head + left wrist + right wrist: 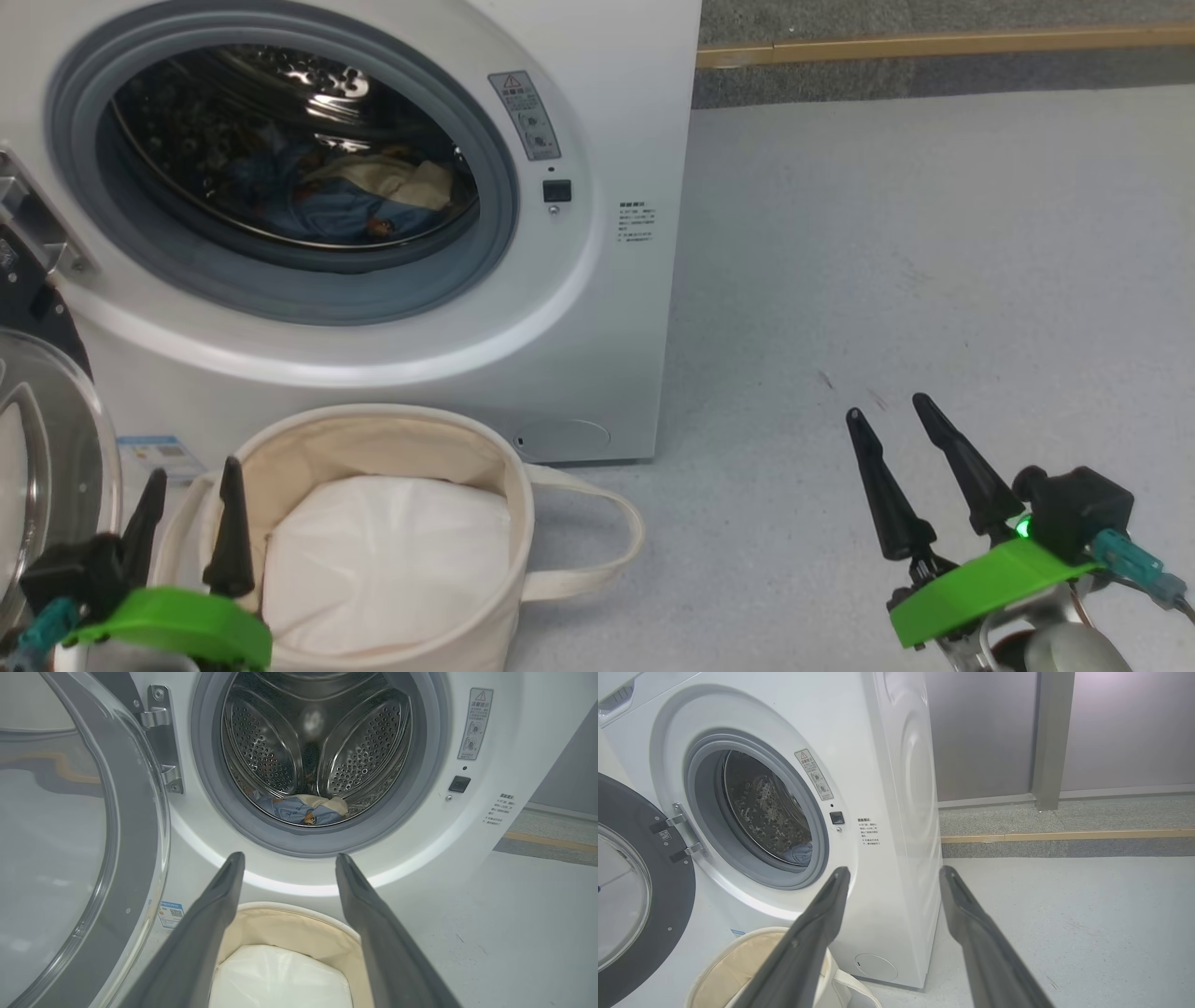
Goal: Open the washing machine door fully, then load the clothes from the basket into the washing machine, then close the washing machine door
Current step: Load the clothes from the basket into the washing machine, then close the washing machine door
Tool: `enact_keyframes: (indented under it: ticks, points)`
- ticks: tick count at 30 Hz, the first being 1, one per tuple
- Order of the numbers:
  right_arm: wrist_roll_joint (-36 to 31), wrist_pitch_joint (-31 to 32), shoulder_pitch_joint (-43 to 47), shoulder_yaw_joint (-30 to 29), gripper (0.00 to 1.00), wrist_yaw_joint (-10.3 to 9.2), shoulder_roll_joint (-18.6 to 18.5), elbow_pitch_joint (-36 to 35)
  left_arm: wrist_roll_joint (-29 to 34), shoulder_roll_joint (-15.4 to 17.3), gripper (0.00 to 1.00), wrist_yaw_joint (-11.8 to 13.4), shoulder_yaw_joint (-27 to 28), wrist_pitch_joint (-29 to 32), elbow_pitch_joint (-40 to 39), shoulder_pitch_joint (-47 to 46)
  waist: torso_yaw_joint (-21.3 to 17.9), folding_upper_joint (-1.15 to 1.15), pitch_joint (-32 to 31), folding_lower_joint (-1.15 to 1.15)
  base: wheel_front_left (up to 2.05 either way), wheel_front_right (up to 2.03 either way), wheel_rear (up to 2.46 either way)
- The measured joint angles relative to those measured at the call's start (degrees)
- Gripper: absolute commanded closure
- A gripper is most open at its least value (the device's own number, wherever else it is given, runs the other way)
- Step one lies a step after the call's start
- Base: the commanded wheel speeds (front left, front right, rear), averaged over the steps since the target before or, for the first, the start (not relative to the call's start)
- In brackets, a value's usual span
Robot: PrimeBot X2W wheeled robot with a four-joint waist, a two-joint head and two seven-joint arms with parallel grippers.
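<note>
Light-blue clothes (359, 201) lie inside the drum of the washing machine (597, 327), its door (56, 448) swung wide at the left. The basket (519, 551) stands just before it, holding a white liner pad (392, 551). The left gripper (193, 469) and right gripper (888, 408) are spread apart, grasping nothing

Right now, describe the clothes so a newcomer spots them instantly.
Find the white washing machine, door swung open. Inside its grey-ringed steel drum, at the bottom, lie the clothes. They are the only soft thing there: light-blue fabric with a cream piece.
</note>
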Motion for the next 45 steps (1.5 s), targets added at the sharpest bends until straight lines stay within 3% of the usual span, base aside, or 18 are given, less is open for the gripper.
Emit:
enact_keyframes:
  ticks: [15,45]
  points:
    - [0.44,0.01,0.9,0.73,0.0,0.0,-1.35,0.7,1.89,4.05,0.0,3.64,0.33,0.01,-5.99,6.28,-0.28,0.0,-2.54,0.0,0.0,0.0,0.0]
    - [0.44,0.16,0.9,0.53,0.0,0.0,-1.37,0.63,2.7,5.3,0.0,4.33,0.4,0.01,-9.81,8.1,-0.5,0.0,-2.76,0.01,-0.02,0.02,0.0]
